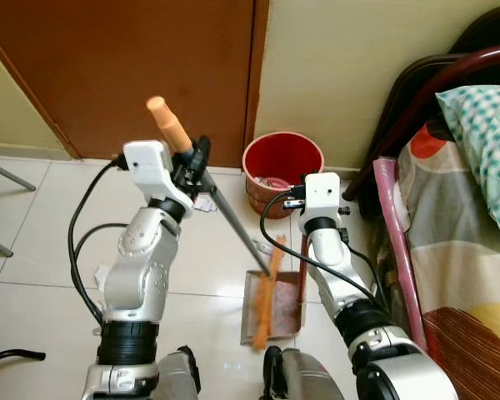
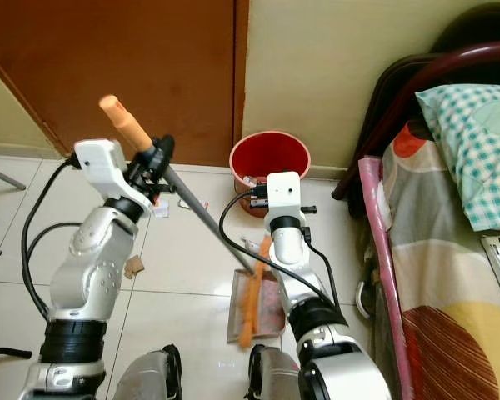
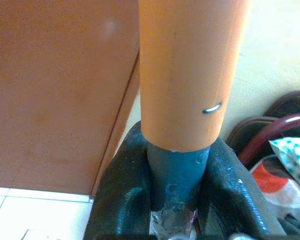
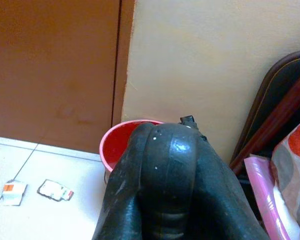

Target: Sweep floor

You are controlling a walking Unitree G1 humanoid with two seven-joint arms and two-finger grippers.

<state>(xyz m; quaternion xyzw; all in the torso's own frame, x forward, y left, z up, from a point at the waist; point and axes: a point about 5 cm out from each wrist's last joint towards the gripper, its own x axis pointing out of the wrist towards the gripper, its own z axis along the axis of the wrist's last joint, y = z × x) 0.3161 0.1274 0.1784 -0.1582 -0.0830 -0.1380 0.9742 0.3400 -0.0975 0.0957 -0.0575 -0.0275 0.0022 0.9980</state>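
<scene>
A broom with an orange grip (image 1: 168, 123) and a grey shaft (image 1: 237, 223) slants down to its orange bristles (image 1: 265, 304). The bristles lie in a brown dustpan (image 1: 287, 315) on the white tile floor between my arms. My left gripper (image 1: 196, 158) is shut on the shaft just below the orange grip, and its black fingers (image 3: 120, 200) clamp it from both sides. The dustpan's upright red handle (image 1: 303, 268) rises to my right wrist. My right gripper (image 4: 162, 200) is shut around the handle's black top.
A red bucket (image 1: 282, 162) with litter in it stands by the wall just beyond the dustpan. A bed (image 1: 458, 250) with a dark frame lies close on the right. A brown door (image 1: 133, 67) is ahead. Paper scraps (image 4: 55, 190) lie on the tiles, and chair legs (image 1: 4, 175) stand at left.
</scene>
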